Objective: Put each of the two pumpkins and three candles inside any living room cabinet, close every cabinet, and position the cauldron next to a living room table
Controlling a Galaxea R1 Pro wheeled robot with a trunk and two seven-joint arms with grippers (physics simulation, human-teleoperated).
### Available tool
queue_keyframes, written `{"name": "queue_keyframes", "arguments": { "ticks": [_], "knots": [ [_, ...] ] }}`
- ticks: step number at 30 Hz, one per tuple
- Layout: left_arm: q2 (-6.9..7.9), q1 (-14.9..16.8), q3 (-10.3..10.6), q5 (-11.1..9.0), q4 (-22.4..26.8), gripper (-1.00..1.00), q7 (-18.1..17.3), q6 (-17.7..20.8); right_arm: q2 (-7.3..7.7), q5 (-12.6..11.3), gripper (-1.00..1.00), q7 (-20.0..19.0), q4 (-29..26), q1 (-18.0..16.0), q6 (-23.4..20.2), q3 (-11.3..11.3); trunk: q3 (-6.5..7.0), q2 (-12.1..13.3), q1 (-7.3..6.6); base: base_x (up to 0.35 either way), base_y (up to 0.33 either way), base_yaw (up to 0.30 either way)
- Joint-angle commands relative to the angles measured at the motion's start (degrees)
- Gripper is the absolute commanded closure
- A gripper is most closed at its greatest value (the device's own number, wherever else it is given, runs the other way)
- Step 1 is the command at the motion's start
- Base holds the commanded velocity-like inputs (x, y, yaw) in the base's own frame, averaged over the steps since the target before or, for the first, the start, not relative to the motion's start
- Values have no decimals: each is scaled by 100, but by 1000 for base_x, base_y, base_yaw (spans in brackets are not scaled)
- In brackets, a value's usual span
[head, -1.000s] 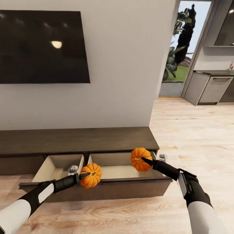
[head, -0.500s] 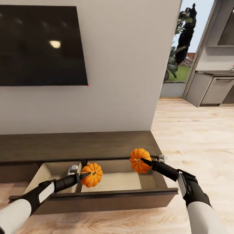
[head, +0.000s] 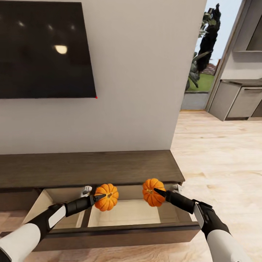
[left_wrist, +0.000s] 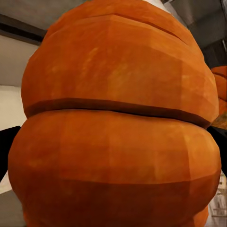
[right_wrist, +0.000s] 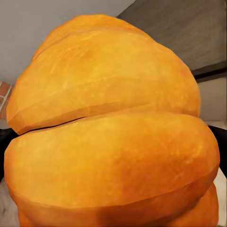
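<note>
Left hand gripping pumpkin, right pumpkin beyond, open drawer

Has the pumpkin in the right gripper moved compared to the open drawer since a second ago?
Yes. The pumpkin in the right gripper has shifted leftward from the drawer's right corner, now over its interior.

Plain off-white wall ahead; large black wall-mounted TV at upper left, a ceiling light reflected in its screen. Floor is light wood planks. At right, a tall glazed opening shows daylight, dark foliage and green lawn outside. Beyond it, grey kitchen units with a dark countertop stand against the far wall.
</note>
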State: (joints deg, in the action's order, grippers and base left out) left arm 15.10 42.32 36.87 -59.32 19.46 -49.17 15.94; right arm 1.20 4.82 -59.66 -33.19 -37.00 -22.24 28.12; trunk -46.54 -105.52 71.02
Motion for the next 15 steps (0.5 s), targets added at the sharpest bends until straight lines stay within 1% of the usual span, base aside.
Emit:
{"name": "queue_keyframes", "arguments": {
  "ticks": [1, 4, 8, 10, 13, 15],
  "knots": [
    [-8, -2, -4, -1, -2, 100, 2, -6, 1, -10, 100, 21, 7, 0, -9, 1, 0, 0, 0, 1, 0, 0],
    [-14, -4, -4, -3, -3, 100, 4, -10, -11, -8, 100, 102, 7, 0, -9, 1, 0, 0, 0, 0, 0, 99],
    [-16, -4, -5, -1, -3, 100, 4, -10, -22, -8, 100, 343, 5, 0, -9, 1, 0, 0, 0, 4, -13, 256],
    [-16, -4, -5, -1, -3, 100, 4, -6, -23, -8, 100, 389, 11, 0, -9, 1, 0, 0, 0, 98, -172, 280],
    [-19, -4, -5, 0, -8, 100, 11, -3, -27, -8, 100, 420, 17, 0, -9, 1, 0, 0, 0, 167, -255, 283],
    [-23, -4, 1, 0, -11, 100, 12, -7, -30, -20, 100, 443, 27, 0, -9, 1, 0, 0, 0, 180, -226, 149]
  ]
}}
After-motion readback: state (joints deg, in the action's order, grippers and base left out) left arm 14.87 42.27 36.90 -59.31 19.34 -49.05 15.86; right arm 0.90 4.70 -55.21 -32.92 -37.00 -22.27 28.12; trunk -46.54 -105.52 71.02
